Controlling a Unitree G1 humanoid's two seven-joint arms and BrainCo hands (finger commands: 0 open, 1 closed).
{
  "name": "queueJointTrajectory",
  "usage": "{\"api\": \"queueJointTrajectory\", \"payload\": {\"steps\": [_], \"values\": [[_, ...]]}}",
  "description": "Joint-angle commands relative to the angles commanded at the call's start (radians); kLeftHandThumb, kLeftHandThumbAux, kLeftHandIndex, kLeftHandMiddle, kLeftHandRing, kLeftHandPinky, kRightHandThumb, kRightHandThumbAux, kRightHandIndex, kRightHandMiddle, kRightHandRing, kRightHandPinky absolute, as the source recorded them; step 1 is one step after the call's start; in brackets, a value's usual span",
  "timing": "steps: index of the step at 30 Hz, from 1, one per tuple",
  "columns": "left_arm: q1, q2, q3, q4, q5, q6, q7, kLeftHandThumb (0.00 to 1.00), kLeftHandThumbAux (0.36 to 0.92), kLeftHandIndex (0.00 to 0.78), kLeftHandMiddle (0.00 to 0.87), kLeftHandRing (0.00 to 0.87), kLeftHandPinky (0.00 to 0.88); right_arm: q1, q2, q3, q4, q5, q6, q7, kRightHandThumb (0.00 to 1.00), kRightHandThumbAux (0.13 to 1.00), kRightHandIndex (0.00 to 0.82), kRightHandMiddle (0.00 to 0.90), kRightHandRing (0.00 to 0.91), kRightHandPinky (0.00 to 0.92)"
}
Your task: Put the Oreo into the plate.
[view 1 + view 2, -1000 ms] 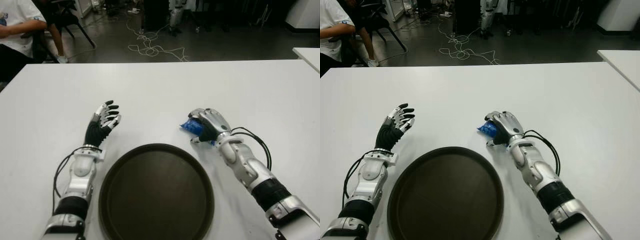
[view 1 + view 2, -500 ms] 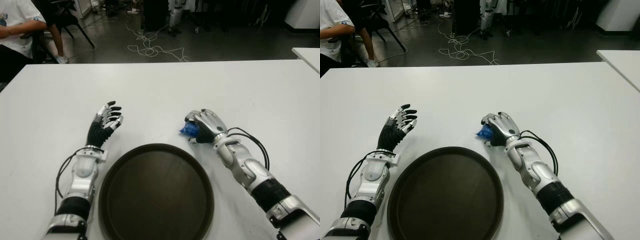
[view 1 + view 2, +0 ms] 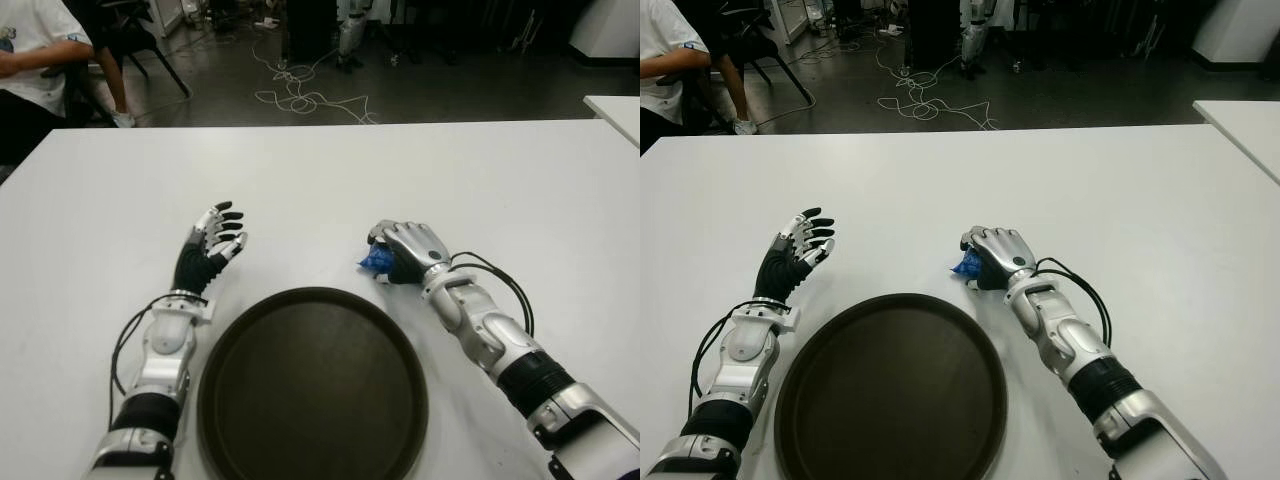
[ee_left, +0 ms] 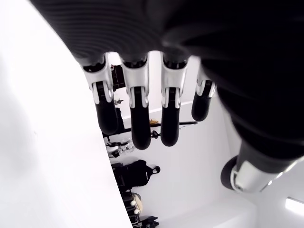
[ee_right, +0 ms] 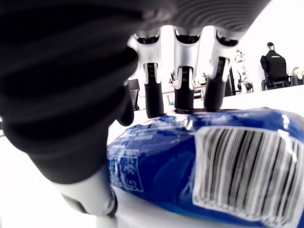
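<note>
Your left hand (image 3: 210, 247) is up off the white table (image 3: 320, 170), just left of the plate's far rim, fingers (image 4: 137, 118) spread and holding nothing. The dark round plate (image 3: 312, 385) sits between your 2 arms, nothing on it. Your right hand (image 3: 405, 252) is just past the plate's far-right rim, fingers (image 5: 183, 90) curled over the blue Oreo pack (image 5: 199, 166), which lies on the table outside the plate.

Oreo (image 5: 199, 175) blue, barcode | plate (image 3: 312, 390) dark brown | table (image 3: 320, 180) white
</note>
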Motion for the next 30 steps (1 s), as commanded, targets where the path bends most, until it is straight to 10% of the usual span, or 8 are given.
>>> {"api": "queueJointTrajectory", "payload": {"steps": [7,30], "values": [[0.012,0.005,-0.002,-0.028,0.003,0.024,-0.002,0.078,0.627,0.162,0.24,0.24,0.232,0.002,0.002,0.0,-0.005,0.002,0.004,-0.002,0.665,0.74,0.423,0.529,0.525,0.491],[0.049,0.01,0.0,-0.113,-0.006,0.088,-0.023,0.048,0.597,0.162,0.259,0.245,0.205,0.014,-0.005,-0.008,-0.037,-0.013,0.027,-0.03,0.677,0.737,0.422,0.525,0.518,0.488]]}}
